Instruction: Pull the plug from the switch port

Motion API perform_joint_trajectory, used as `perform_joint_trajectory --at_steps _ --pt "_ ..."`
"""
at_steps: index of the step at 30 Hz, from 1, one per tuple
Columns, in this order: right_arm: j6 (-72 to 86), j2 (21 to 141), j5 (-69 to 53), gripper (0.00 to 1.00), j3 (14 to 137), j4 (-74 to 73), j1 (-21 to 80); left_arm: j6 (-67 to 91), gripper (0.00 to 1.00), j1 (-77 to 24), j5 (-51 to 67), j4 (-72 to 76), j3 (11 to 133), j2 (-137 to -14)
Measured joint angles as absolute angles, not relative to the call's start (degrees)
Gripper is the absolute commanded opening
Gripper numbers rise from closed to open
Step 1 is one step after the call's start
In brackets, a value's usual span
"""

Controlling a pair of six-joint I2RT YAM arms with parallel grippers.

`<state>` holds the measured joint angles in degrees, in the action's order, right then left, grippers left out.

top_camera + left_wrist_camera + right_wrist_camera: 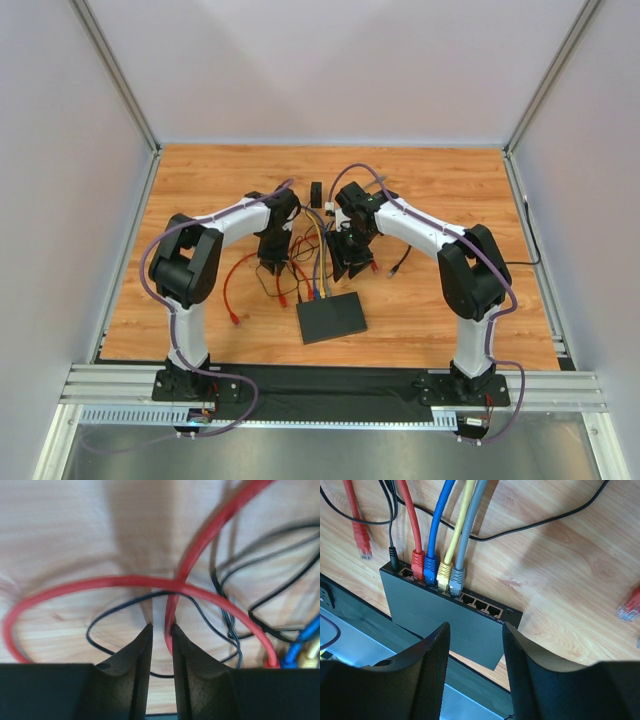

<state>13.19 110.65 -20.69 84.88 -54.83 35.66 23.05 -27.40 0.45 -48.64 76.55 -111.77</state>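
The flat black switch [332,317] lies near the front of the wooden table; it also shows in the right wrist view [440,620]. Red [418,562], blue [431,566], yellow [444,572] and grey [456,577] plugs sit side by side in its far edge, with three empty ports [480,605] to their right. My right gripper [475,627] is open and empty, hovering just behind the switch. My left gripper [161,627] hangs over the cable tangle left of the switch. Its jaws stand a narrow gap apart, with a red cable [172,615] lying against the right fingertip.
A thin black power lead [393,555] enters the switch's left corner. Loose red plugs lie on the wood [362,542] [629,605]. A small black cube [316,192] stands behind the arms. Thin black wires [230,625] loop round the left gripper.
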Motion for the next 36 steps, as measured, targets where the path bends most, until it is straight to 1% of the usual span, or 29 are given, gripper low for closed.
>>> perform_joint_trajectory --at_steps 3,5,7,11,13,14,16,19,21,25,31,36 --pt "13.2 110.7 -20.7 0.48 84.9 -54.8 35.7 22.6 0.29 -27.3 -3.1 -50.4 80.2 -114.3" --pt "13.3 110.7 -21.0 0.48 84.9 -54.8 35.6 22.0 0.26 -27.1 -4.7 -51.2 82.6 -115.8" --pt "13.2 110.7 -21.2 0.48 84.9 -54.8 35.6 21.5 0.26 -26.7 -5.9 -51.3 84.8 -117.1" --pt "13.2 110.7 -21.8 0.48 85.3 -55.0 35.4 21.1 0.3 -26.1 -6.2 -50.9 84.9 -116.3" --pt "13.2 111.4 -23.2 0.48 86.1 -55.0 35.0 21.2 0.32 -25.9 -5.1 -51.0 84.0 -114.5" --pt "13.2 111.8 -23.8 0.48 86.6 -54.9 34.8 21.3 0.35 -25.9 -4.4 -51.0 83.4 -113.0" --pt "13.1 113.4 -25.9 0.49 87.8 -54.9 34.2 21.6 0.37 -25.9 -2.3 -51.4 81.9 -109.4" --pt "13.2 116.2 -29.3 0.51 88.7 -53.9 33.6 21.5 0.37 -25.9 2.9 -51.7 80.1 -102.7" --pt "13.5 117.1 -31.5 0.52 87.6 -52.4 33.2 21.3 0.37 -26.0 7.1 -51.7 79.5 -98.8" --pt "14.0 117.2 -35.1 0.57 82.9 -49.5 32.8 20.7 0.35 -27.3 16.9 -50.1 77.3 -93.9" --pt "14.7 117.2 -38.9 0.57 77.2 -45.2 31.9 20.9 0.34 -31.2 27.1 -44.6 67.6 -93.4" --pt "16.3 116.2 -42.9 0.54 73.1 -41.1 30.5 20.5 0.33 -33.6 29.3 -43.7 66.5 -94.9"
